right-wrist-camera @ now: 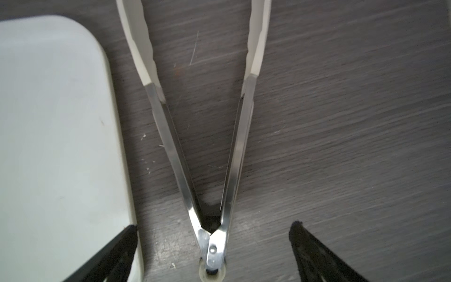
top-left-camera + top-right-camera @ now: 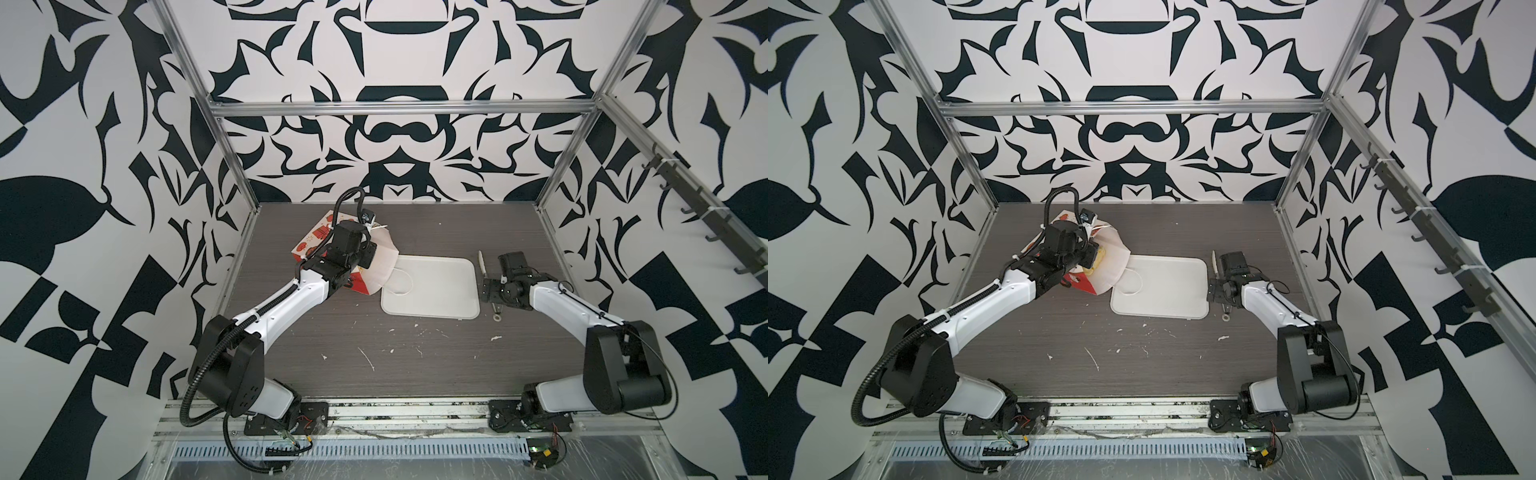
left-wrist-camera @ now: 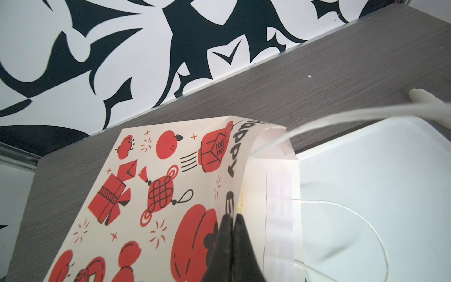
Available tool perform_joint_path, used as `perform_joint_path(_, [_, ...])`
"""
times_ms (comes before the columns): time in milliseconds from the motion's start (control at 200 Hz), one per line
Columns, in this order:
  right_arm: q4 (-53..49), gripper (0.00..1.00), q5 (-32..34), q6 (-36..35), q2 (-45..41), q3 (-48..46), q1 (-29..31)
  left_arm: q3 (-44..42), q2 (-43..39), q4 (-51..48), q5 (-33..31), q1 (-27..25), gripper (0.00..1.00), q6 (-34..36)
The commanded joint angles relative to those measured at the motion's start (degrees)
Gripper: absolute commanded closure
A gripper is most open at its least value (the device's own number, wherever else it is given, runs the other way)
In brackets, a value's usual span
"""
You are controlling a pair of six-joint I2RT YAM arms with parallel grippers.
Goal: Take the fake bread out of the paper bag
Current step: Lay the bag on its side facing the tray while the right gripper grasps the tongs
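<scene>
Red-printed bag [image 2: 320,239] lies on its side at the far left of the table [image 2: 415,353] in both top views. Its mouth faces the white tray [image 2: 449,291], and a cord [image 2: 411,283] loops onto the tray. A yellow sliver of bread [image 2: 1098,261] shows inside the mouth. Tongs [image 2: 481,264] lie just right of the tray, under the right arm.

Left wrist view: the left gripper [image 3: 231,218], jaws pressed together, pinches the bag's upper rim.

Right wrist view: the right gripper [image 1: 214,225], jaws spread wide, sits either side of the tongs' hinge, apart from it.
</scene>
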Motion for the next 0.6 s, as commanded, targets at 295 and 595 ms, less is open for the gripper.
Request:
perform_joint_path(295, [5.18,0.06,-5.13,-1.14,9.80,5.78,-2.53,-0.93,-2.44,1.05,4.00,-0.07,1.00,-0.89])
perform_joint_path(595, [3.27,0.38,-5.54,-1.11,13.95,8.21,-3.15,-1.77,-3.46,0.65,4.56,-0.07,1.00,-0.89])
